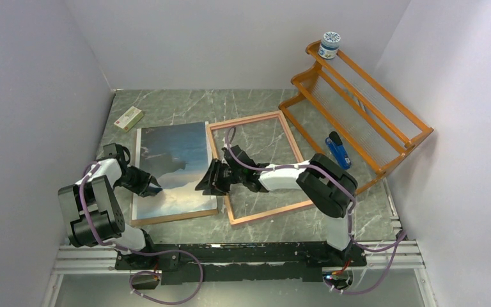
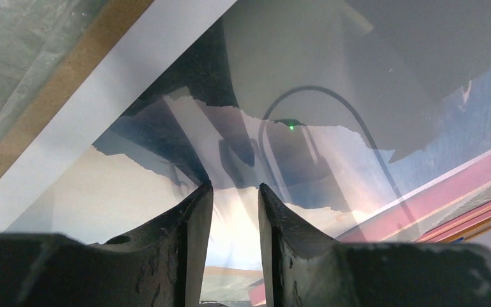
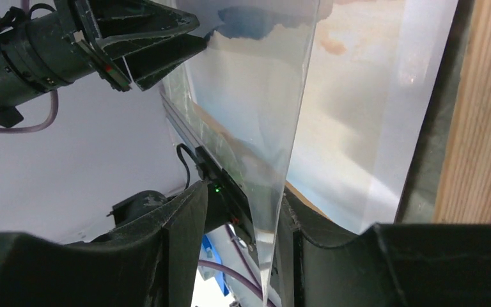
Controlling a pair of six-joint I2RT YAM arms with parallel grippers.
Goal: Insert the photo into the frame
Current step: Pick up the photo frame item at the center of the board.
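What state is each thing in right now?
photo: flat on the brown board, outside the frame.
frame: flat on the table, no photo inside.
left end effector: open above the photo.
right end effector: open around a clear sheet's edge.
jar: upright atop the rack.

Both arms pair matte black joint housings with smooth white link shells. The left arm (image 1: 105, 171) and the right arm (image 1: 281, 176) each carry a lilac cable (image 1: 195, 272) that loops loosely along the links and down past the base. The bases sit on a black plate (image 1: 230, 254) over a silver slotted rail (image 1: 83, 259). The left gripper (image 2: 235, 187) has black wedge-shaped fingers (image 2: 192, 236) with scuffed, chipped edges. The right gripper (image 3: 241, 192) looks alike. Seen from the right wrist, the left gripper's body bears what may be a small red mark.
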